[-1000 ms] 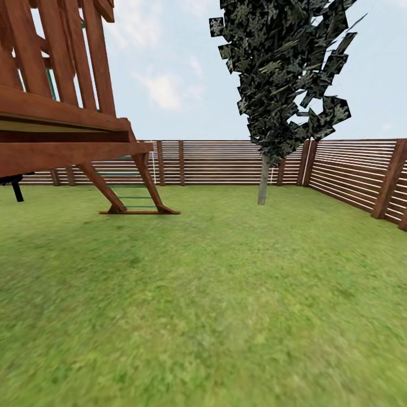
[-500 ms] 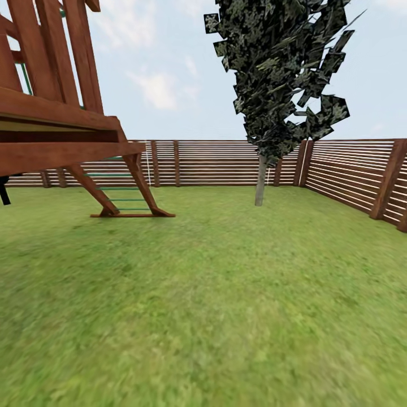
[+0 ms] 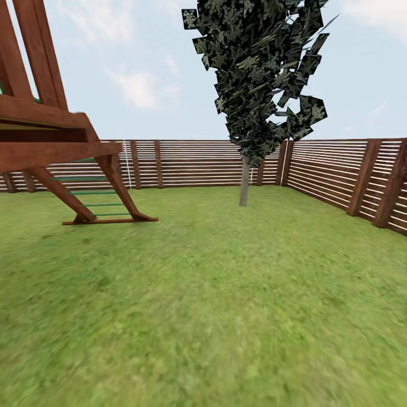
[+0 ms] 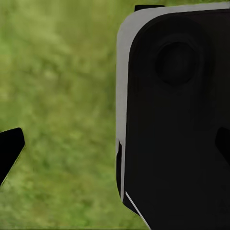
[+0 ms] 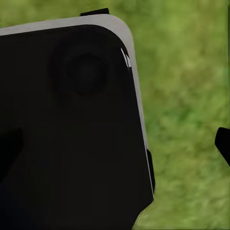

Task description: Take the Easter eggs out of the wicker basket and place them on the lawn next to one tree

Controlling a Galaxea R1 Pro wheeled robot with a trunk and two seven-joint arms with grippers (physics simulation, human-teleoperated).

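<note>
View has swung right vs 1 s ago: tree (image 3: pixel 244 181) now nearer centre, play tower (image 3: pixel 51 147) sliding off left. Robot's turning, prob. scouting. Lawn (image 3: pixel 215 294) ahead carries no basket or eggs. Hands' opening: can't tell, wrist cams blocked by dark housing.

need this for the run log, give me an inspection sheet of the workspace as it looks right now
surface: lawn, mottled green grass, flat, nothing lying on the visible stretch.
job's things: tree with pale trunk stands ahead near the fence corner; eggs and basket: nothing seen.
clutter: nothing seen.
grippers: dark fingertip in the left wrist view and another in the right wrist view, both over grass; open or shut cannot be told.
cables: nothing seen.
surroundings: brown slatted fence, wooden play tower at left, cloudy sky.
</note>
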